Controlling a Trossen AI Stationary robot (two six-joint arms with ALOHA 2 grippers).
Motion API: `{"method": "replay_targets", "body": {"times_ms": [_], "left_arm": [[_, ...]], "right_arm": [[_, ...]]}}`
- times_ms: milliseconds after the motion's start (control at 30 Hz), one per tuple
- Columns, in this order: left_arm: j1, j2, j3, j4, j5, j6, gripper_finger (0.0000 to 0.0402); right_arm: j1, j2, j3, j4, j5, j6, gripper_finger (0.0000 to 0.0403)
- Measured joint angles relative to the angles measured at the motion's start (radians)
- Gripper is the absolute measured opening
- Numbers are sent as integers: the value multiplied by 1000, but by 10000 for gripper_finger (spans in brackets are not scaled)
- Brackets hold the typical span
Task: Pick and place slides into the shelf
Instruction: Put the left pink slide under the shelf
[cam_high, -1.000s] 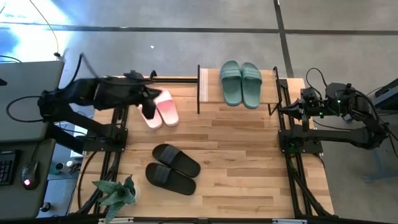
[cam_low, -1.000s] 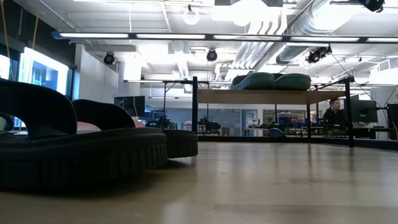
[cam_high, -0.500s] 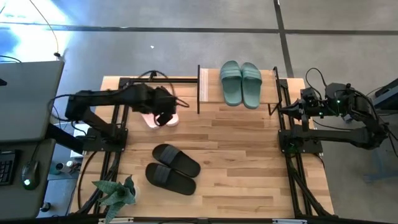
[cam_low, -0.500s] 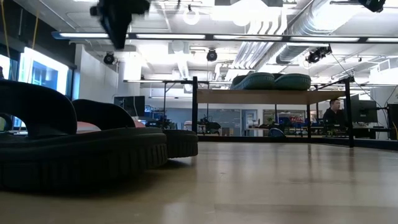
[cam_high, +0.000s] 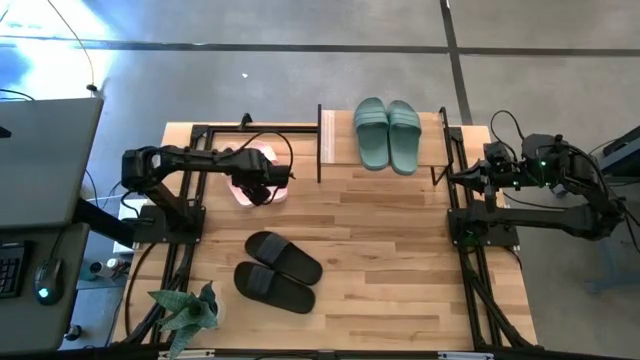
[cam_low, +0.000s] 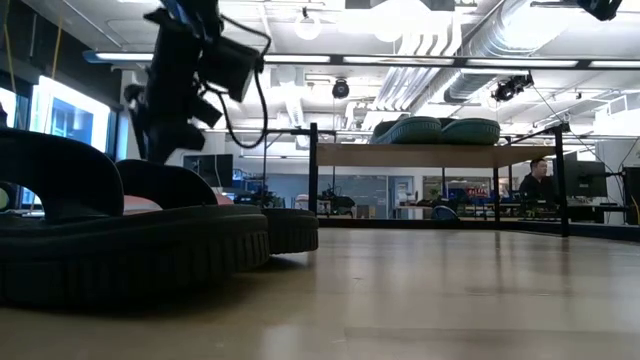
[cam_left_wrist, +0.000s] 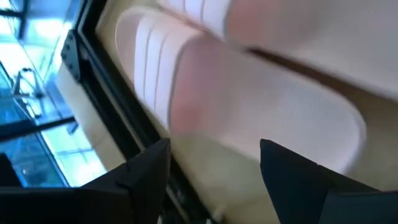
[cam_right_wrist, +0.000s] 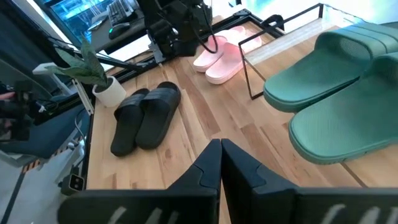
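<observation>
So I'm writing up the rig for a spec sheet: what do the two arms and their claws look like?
Both arms are dark, jointed and slim, on black frame mounts. The left arm trails a thin looping black cable near its claw. The right arm carries bundled black cables; its claw has two flat, tapered dark fingers.

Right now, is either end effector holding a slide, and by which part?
Nothing is held. The left end effector stands open over the pink slides, with no grip on them. The right end effector is shut on nothing, beside the shelf.

Overhead looks straight down; low camera sits level behind black slides, seemingly very near.
</observation>
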Motion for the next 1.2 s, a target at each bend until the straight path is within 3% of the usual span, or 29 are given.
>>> {"method": "replay_targets", "body": {"times_ms": [267,567,967,1200], "left_arm": [[7,-1,-76,100,-133,60,234],[87,-1,-168,161,-136,92,234],[199,-1,-194,246,-137,169,234],[246,-1,-194,286,-136,190,191]], "right_arm": [[0,0,0,0,0,7,2],[0,0,0,1,8,10,2],[0,0,0,20,15,10,2],[0,0,0,20,16,17,2]]}}
